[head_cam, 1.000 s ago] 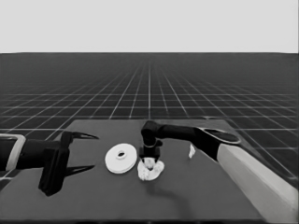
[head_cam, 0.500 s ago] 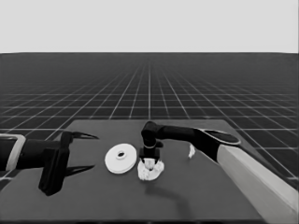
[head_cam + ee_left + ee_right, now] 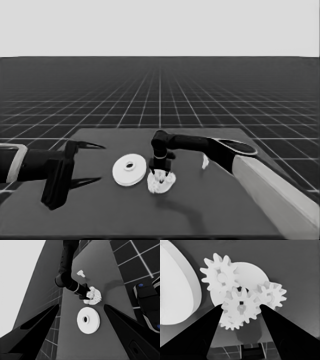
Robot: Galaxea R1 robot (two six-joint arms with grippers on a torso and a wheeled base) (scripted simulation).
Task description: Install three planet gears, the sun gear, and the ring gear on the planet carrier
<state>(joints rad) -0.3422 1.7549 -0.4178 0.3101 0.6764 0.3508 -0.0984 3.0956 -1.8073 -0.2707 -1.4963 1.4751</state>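
The right gripper [image 3: 241, 308] holds the middle gear [image 3: 240, 307] over the smaller round part [image 3: 161, 183], not yet seated. The larger round part [image 3: 129, 170] lies at its nine o'clock. The left gripper [image 3: 90, 164] waits, fingers wide.

The bench [image 3: 100, 210] is a plain dark grey. Past its edge the floor [image 3: 160, 95] is black, ruled with a pale grid, and a blank pale band [image 3: 160, 25] lies above the horizon.

The larger round part [image 3: 129, 170], just beside the right jaws, is white with a dark centre hole. Under those jaws the smaller round part [image 3: 252, 273] and the gears [image 3: 241, 307] on it are white too, the gears edged with teeth and shaded grey round their hubs. A thin piece [image 3: 205, 161] is white.

Both grippers, left [image 3: 87, 162] and right [image 3: 160, 171], are black. The right arm [image 3: 270, 187] turns pale grey farther back. Dark machinery [image 3: 147, 305] carries pale bands and small blue lights.
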